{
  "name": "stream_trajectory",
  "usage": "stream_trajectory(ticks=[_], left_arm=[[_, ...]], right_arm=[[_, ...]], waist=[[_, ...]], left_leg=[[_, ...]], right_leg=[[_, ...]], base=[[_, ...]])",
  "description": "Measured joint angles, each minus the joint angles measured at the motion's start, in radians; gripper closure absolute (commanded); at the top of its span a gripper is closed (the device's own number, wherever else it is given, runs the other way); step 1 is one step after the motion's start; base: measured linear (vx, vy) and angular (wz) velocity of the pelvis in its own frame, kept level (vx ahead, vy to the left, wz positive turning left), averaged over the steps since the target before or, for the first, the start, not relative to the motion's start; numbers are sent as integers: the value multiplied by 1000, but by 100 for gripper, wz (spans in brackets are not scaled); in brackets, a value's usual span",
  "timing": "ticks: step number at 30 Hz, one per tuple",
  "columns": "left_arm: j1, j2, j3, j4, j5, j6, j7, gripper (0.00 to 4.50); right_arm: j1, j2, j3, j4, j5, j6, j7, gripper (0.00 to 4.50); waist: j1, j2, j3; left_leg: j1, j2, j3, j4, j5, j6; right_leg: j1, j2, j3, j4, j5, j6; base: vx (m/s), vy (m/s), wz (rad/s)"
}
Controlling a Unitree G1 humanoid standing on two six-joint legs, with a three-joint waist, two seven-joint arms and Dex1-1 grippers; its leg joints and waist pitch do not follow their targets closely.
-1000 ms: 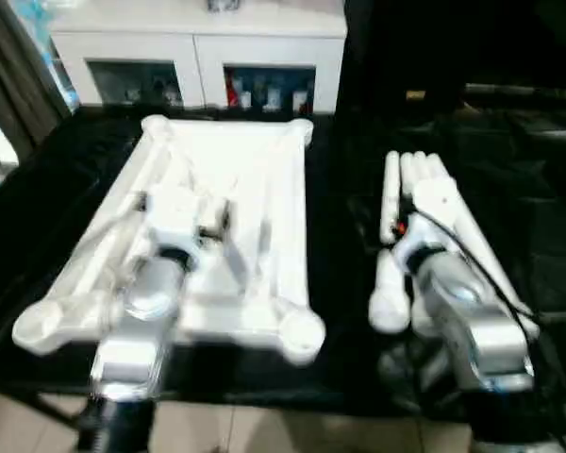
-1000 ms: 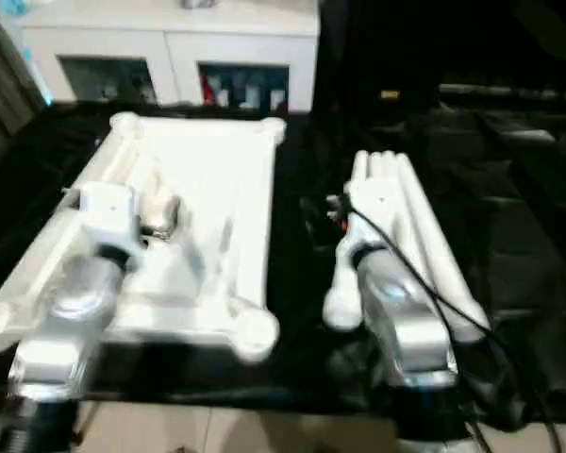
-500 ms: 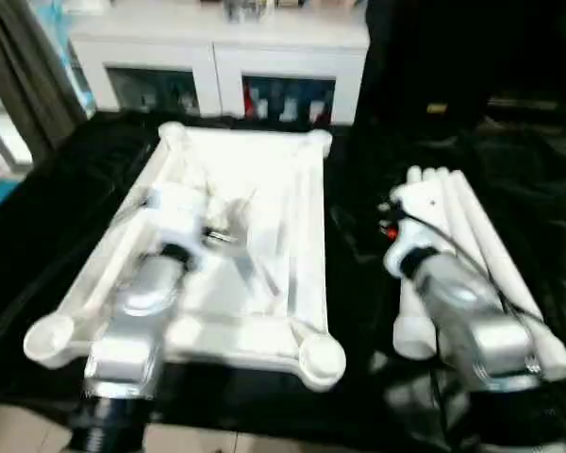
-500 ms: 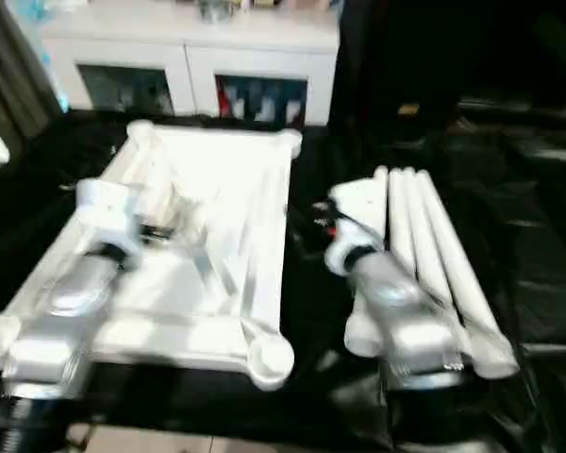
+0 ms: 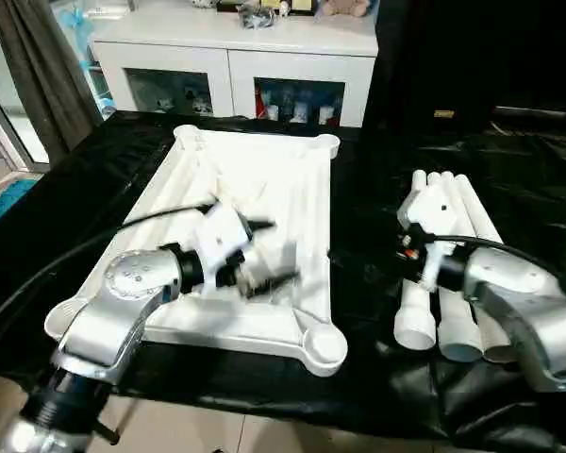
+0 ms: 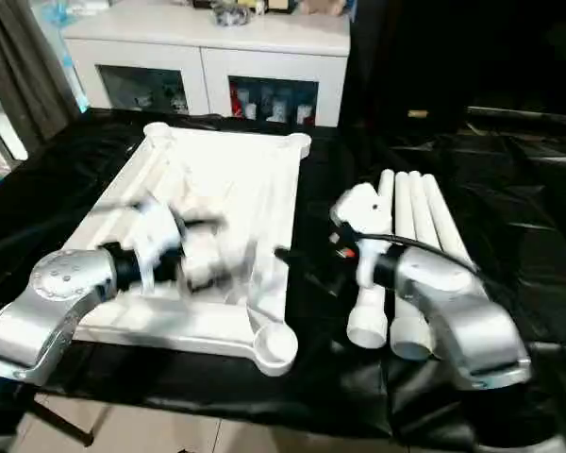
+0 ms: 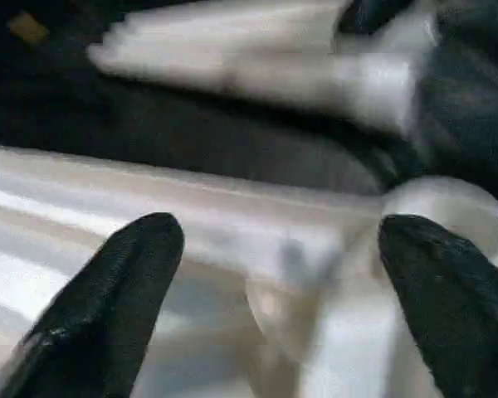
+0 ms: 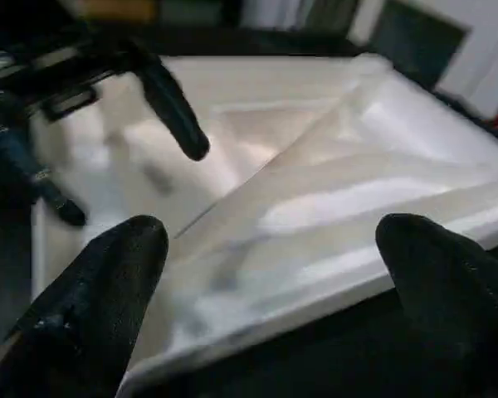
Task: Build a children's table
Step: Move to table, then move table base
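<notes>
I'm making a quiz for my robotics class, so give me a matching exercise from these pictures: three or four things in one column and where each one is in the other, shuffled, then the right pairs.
Things:
1. tabletop
2. legs
3. cabinet
4. left gripper

Places:
A. bundled side by side on the black cloth, on the robot's right
B. open, over the tabletop near a corner socket
C. behind the work surface, with glass doors
D. underside up on the black cloth, on the robot's left

Pairs: 1-D, 2-A, 3-C, 4-B

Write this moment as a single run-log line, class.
left gripper: open, over tabletop | right gripper: open, empty | legs: loose beside tabletop | sockets: unfilled
</notes>
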Motion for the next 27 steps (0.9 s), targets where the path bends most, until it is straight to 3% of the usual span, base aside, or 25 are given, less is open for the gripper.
stream_trajectory(ticks=[8, 11, 13, 22, 27], left_arm=[[-64, 5, -20, 105, -40, 44, -136, 113], [-97, 3, -23, 174, -49, 35, -186, 121], [-113, 3, -24, 205, -45, 27, -202, 155], [-169, 4, -53, 334, 0, 2, -260, 230], [-182, 13, -80, 392, 62, -66, -274, 263]], right_arm=[[2, -18, 25, 0, 1, -1, 49, 0], [12, -31, 40, -8, 1, -1, 68, 0], [20, -35, 46, -9, 1, 1, 74, 0], [42, -69, 52, -50, 35, 54, 125, 0], [43, -87, 52, -73, 45, 54, 141, 0]], waist=[[2, 1, 0], [3, 1, 0], [4, 1, 0], [4, 1, 0], [3, 1, 0]], left_leg=[[-4, 3, 3, -9, 13, 1], [-6, 3, 4, -10, 13, 1], [-6, 3, 5, -10, 13, 1], [-6, 4, 7, -11, 13, 1], [-6, 4, 8, -12, 13, 1]], right_leg=[[-8, 0, -2, -1, 0, 0], [-11, 0, -2, -1, 0, 0], [-11, 0, -1, -2, 0, 0], [-11, 0, -1, -2, 0, 0], [-11, 0, -1, -4, 0, 0]], base=[[0, 0, 0], [0, 0, 0], [0, 0, 0], [0, 0, 0], [0, 0, 0]])
